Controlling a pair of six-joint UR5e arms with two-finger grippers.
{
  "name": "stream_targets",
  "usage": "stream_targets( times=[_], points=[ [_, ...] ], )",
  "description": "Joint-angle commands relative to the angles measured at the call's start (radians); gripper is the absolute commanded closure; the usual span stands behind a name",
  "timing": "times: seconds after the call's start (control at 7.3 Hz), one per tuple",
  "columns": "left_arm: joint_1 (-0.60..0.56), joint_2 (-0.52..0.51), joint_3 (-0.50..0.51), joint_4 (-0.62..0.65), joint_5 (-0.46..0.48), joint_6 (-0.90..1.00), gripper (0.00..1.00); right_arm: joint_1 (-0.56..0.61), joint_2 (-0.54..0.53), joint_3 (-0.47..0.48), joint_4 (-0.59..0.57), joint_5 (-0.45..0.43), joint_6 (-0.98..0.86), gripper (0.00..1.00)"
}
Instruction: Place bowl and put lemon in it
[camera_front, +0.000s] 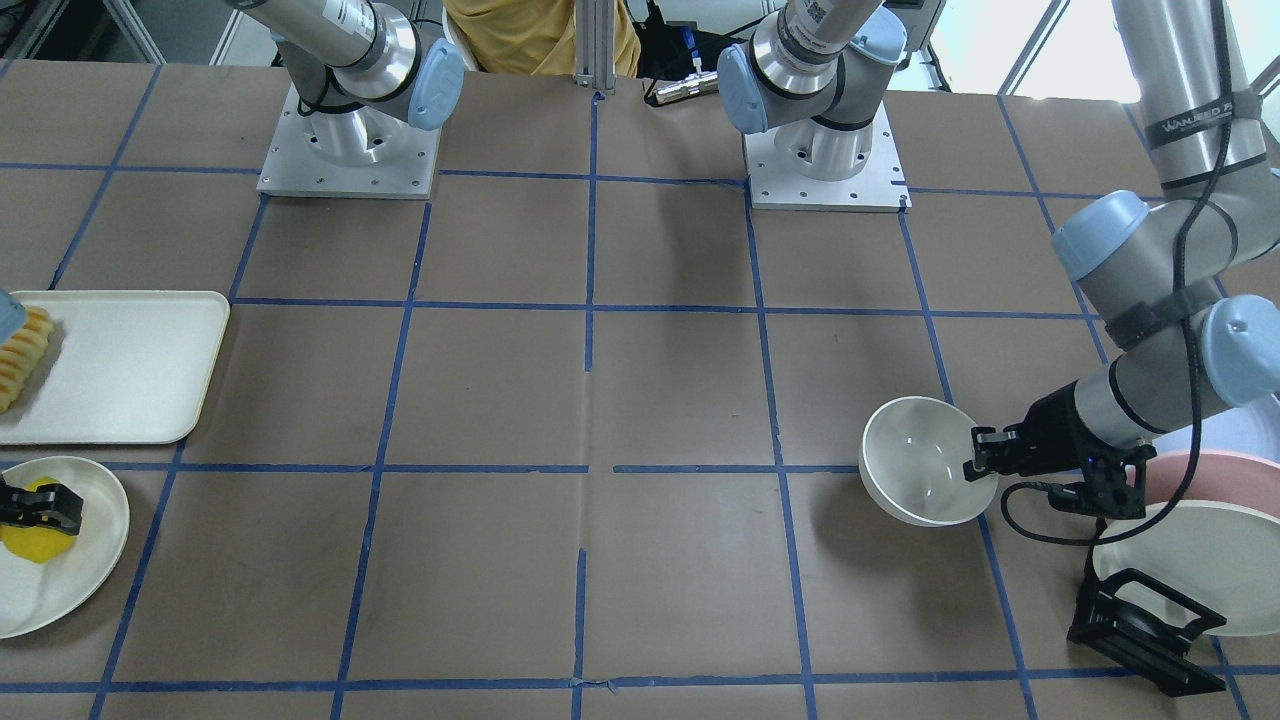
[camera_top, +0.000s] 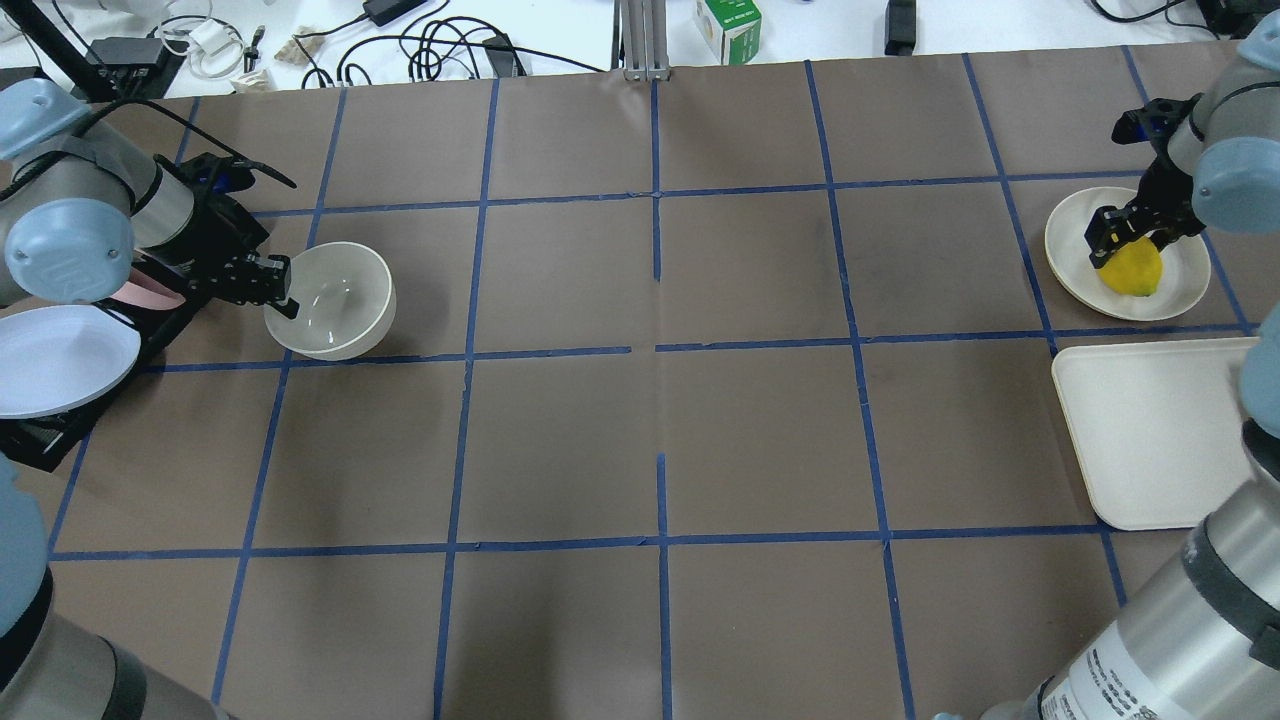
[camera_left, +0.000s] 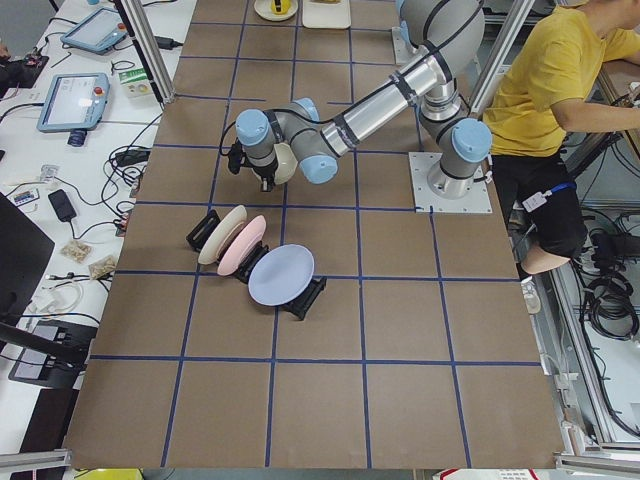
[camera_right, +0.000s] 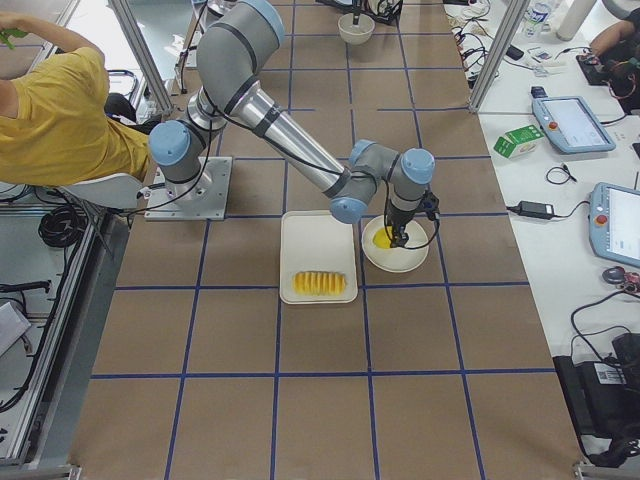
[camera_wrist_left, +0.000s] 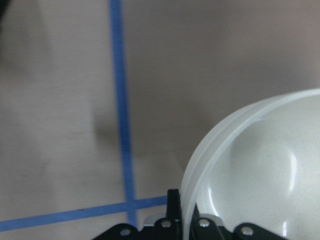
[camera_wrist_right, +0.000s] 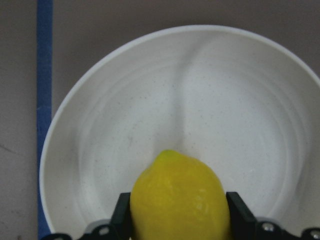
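The left gripper (camera_top: 283, 292) is clenched on the bowl (camera_top: 340, 300) at the rim nearest it, 1 finger inside, 1 outside. The right gripper (camera_top: 1128, 243) grasps the lemon (camera_top: 1133, 270), its fingers a lemon's width apart, with a plate (camera_top: 1182, 285) directly beneath.

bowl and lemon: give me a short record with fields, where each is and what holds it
bowl: empty, tilted, on the robot's left side
bowl held by: left gripper, pinching its rim
lemon: over a flat plate on the robot's right side; lifted or resting, cannot tell
lemon held by: right gripper, clamped on both sides
lemon in bowl: no
nearby: tray with sliced food, beside the plate
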Motion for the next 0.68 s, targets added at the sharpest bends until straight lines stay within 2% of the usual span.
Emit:
stream_targets(
  times=[0.0,0.14,0.27,0.41,0.55],
  points=[
    [-0.118,0.053,-0.022,-0.057,-0.097,-0.058,1.00,0.011,-0.091,-0.012,0.140,-0.015,0.016,1.00],
    [-0.220,0.067,-0.059,-0.008,-0.100,-0.247,1.00,0.030,-0.149,-0.011,0.200,-0.007,0.066,1.00],
    [-0.309,0.055,-0.085,0.144,-0.094,-0.384,1.00,0.079,-0.191,-0.012,0.266,-0.009,0.129,1.00],
    [-0.389,0.027,-0.097,0.226,-0.093,-0.532,1.00,0.130,-0.238,-0.011,0.315,-0.007,0.213,1.00],
    [-0.449,0.009,-0.103,0.313,-0.084,-0.549,1.00,0.174,-0.271,-0.008,0.348,-0.006,0.293,1.00]
  ],
)
